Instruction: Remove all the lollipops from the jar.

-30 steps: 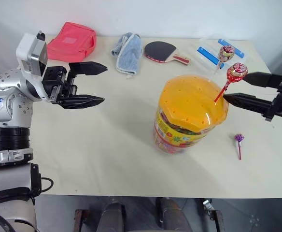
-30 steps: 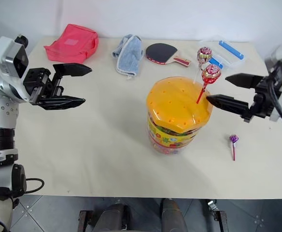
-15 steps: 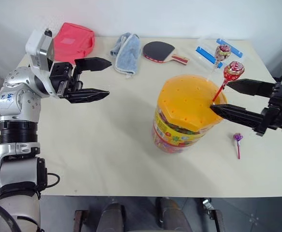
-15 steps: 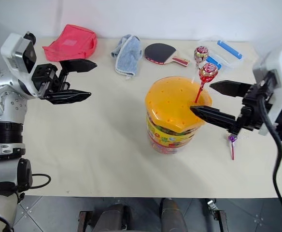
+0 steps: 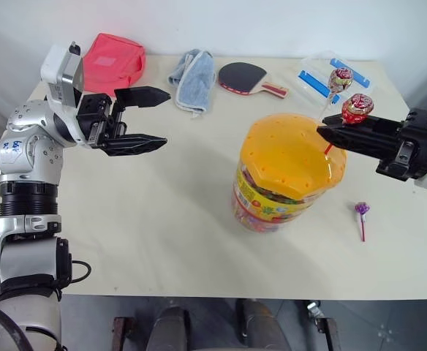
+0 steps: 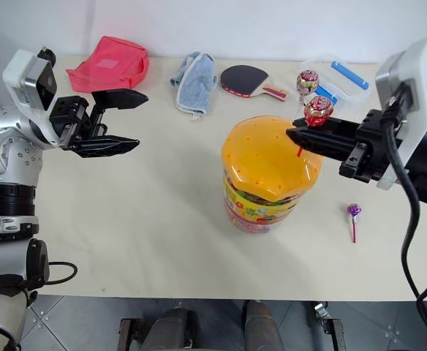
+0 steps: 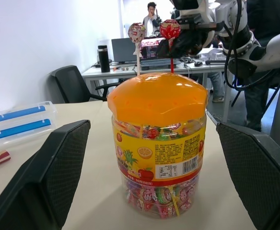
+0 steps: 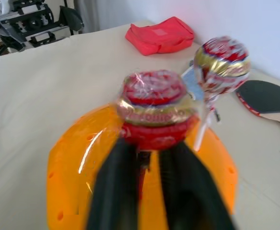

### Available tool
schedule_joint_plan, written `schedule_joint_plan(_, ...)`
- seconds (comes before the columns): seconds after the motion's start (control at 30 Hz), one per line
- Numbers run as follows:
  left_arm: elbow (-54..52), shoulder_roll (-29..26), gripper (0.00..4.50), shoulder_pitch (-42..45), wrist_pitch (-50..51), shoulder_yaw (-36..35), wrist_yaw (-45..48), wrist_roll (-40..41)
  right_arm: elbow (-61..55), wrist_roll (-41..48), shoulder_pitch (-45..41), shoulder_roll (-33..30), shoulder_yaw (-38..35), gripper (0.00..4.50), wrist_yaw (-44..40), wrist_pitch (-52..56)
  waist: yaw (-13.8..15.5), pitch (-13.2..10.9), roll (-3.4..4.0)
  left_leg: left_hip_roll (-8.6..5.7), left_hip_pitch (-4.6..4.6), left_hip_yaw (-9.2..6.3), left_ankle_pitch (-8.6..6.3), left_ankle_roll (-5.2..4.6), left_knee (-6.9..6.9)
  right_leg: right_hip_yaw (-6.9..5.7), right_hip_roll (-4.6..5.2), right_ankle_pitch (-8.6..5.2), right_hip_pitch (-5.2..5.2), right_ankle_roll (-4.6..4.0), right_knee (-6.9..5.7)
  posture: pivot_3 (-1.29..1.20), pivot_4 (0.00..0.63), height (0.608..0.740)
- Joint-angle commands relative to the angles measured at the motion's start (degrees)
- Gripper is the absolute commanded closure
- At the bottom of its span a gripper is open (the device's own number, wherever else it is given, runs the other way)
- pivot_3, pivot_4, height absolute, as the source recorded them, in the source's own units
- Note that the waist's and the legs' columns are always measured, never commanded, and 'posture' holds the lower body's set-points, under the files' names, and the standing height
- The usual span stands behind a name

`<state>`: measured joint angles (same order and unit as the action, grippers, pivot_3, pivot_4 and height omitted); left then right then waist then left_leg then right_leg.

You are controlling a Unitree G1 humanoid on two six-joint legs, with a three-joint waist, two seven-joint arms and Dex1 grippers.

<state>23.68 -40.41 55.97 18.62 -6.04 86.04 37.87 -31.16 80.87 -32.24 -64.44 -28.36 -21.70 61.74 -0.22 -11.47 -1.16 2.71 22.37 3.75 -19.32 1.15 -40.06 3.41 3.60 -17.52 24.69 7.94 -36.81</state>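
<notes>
Right end effector (image 5: 323,134) clamped on red lollipop (image 5: 357,107) stick just under the head, above jar (image 5: 286,175) lid mid-desk. Light, thin stick; pull straight up. Left end effector (image 5: 159,117) apart, idle.

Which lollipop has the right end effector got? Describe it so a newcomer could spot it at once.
Find the big clear plastic jar with the domed orange lid at the table's middle right. Two lollipops stand in the lid's far right edge; the right end effector is shut on the red lollipop on a red stick. Its neighbour, the red-yellow lollipop on a white stick, stands free behind it.
</notes>
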Motion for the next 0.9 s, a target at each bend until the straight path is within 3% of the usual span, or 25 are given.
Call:
schedule_joint_plan(0.03,-0.7,-0.9,0.0,0.8,-0.7,-1.0,4.8,0.2,0.3,1.0,-1.6,-1.9,-1.0,4.47,0.0,-2.0,0.0,0.0,0.0,0.0,0.0,-0.01,0.0,0.0,0.0,0.0,-0.01,0.0,0.0,0.0,0.0,0.0,0.15,0.74)
schedule_joint_plan(0.33,0.2,-0.5,0.0,1.4,-1.1,-0.8,5.1,0.1,5.0,3.3,-4.4,-8.3,-7.0,4.47,-2.1,-1.5,0.0,0.0,0.0,0.0,0.0,0.0,-0.01,-0.01,0.01,0.0,0.0,0.0,0.0,0.0,0.01,0.0,0.15,0.74)
schedule_joint_plan(0.53,1.0,-0.3,0.0,1.6,-1.5,-0.5,5.5,0.0,10.3,-2.0,-1.8,-12.8,-13.9,4.47,-5.9,0.0,0.0,0.0,0.0,0.01,0.01,0.01,-0.03,-0.05,0.03,0.0,0.0,0.0,0.0,0.0,0.07,0.0,0.15,0.74)
schedule_joint_plan(0.7,0.8,0.1,0.0,1.4,-1.6,-0.4,5.2,0.1,18.1,-17.7,11.5,-10.6,-20.8,4.47,-11.2,-1.1,0.3,0.0,-0.05,-0.01,0.01,0.01,-0.06,-0.11,0.01,-0.02,0.0,0.0,-0.08,0.0,0.14,0.0,0.15,0.74)
schedule_joint_plan(0.8,0.4,0.3,0.0,0.7,-1.7,-0.4,4.9,0.2,22.7,-28.8,22.3,-8.4,-17.0,4.47,-12.6,-5.4,0.2,0.1,-0.17,-0.02,0.0,0.05,-0.08,-0.14,0.01,0.0,0.0,0.01,-0.12,0.02,0.25,0.0,0.15,0.74)
schedule_joint_plan(0.9,-1.2,0.4,0.0,-0.2,-1.0,-0.5,4.2,0.8,29.5,-38.5,25.7,-5.9,-7.1,4.47,-11.1,-11.5,0.0,0.1,-0.15,-0.04,-0.01,0.11,-0.07,-0.13,0.0,0.05,0.0,0.03,-0.09,0.05,0.22,0.0,0.15,0.74)
